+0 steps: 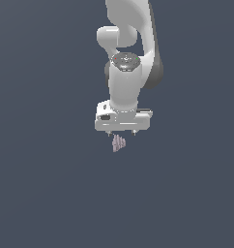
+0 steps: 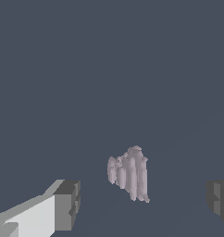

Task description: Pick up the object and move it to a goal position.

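A plain dark slate-blue ground (image 1: 46, 193) fills the scene.

Pinkish-mauve ridged object (image 2: 129, 173), white gripper (image 2: 142, 203)

The exterior view looks steeply down from above, well back, taking in the arm (image 1: 131, 58) and the plain floor. The wrist view sits close behind the gripper (image 2: 144, 203), facing along its fingers (image 2: 67, 203). Both views share the object (image 1: 118, 143) (image 2: 129, 172).

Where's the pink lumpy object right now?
In the exterior view, the object sits centre frame just below the open claw; the wrist view shows it between the fingers, untouched.
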You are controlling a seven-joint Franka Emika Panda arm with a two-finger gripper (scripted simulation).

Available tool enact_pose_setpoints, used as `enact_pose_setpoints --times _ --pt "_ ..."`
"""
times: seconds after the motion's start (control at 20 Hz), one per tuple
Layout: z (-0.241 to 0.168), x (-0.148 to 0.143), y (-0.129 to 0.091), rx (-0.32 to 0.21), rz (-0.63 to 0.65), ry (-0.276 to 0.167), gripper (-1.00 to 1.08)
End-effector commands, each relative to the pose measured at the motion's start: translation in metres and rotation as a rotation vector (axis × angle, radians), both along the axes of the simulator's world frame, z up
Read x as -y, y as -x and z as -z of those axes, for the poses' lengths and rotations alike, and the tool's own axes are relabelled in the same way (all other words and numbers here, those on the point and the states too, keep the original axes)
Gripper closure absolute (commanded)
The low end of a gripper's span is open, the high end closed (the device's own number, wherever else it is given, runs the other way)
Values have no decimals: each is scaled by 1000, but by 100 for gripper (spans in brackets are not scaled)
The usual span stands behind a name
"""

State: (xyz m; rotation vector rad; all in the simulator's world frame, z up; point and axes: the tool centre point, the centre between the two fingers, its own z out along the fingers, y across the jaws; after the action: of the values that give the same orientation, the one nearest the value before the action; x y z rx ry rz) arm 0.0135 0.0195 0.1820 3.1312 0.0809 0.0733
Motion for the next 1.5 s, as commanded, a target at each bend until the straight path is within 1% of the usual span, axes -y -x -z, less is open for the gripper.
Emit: enact_pose_setpoints --times 0.0,0.55,0.9,1.1,1.45 --pt "0 0 0 0 0 0 -92" --pt "0 0 0 -1 -1 1 -92" --pt "2 0 12 -34 -28 22 -92" --pt "2 0 12 -35 -29 23 -92" --pt "24 2 18 -39 -31 14 -92"
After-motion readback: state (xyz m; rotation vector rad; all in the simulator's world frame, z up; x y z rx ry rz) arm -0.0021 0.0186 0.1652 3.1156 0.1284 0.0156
